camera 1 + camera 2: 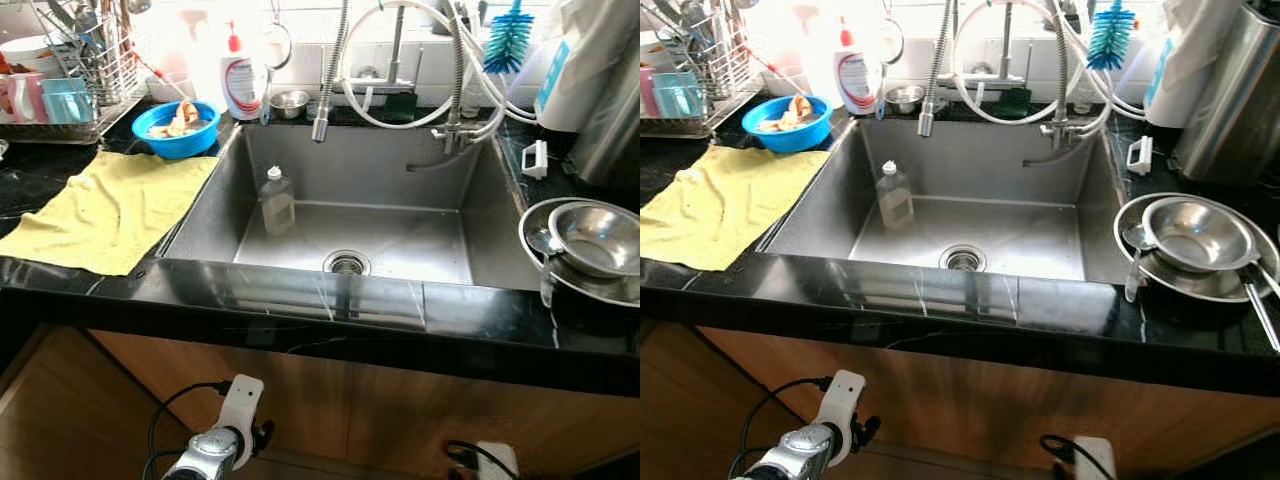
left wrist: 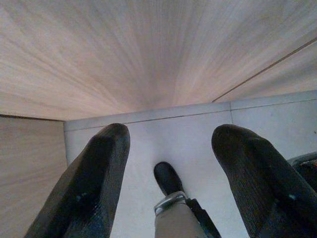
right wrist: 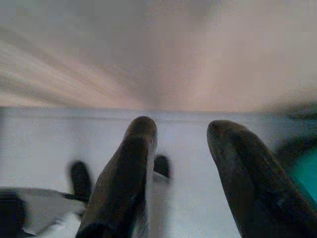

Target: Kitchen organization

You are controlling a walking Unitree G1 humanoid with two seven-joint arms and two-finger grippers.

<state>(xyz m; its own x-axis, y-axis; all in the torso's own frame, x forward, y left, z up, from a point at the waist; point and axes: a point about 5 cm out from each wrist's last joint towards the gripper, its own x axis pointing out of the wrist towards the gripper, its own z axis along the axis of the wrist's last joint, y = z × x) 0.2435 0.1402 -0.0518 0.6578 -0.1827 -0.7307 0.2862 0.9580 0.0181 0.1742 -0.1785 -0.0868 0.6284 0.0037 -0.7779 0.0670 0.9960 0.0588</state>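
Head views: clear bottle point(image 1: 277, 200) upright in steel sink point(image 1: 420, 170), long axis vertical, cap up, at 10 o'clock from drain point(image 1: 346, 263). Yellow cloth point(image 1: 110, 210) at 9 o'clock on black worktop point(image 1: 300, 290).

Left wrist: left end effector point(image 2: 171, 173) spread wide, empty, over pale floor point(image 2: 183, 134).

Right wrist: right end effector point(image 3: 181, 163) parted, empty, blurred.

Your robot's left arm point(image 1: 215, 445) and right arm point(image 1: 485, 458) hang low in front of it. Your left gripper point(image 2: 171, 144) points down, fingers spread wide; your right gripper point(image 3: 178, 130) likewise hangs with fingers parted.
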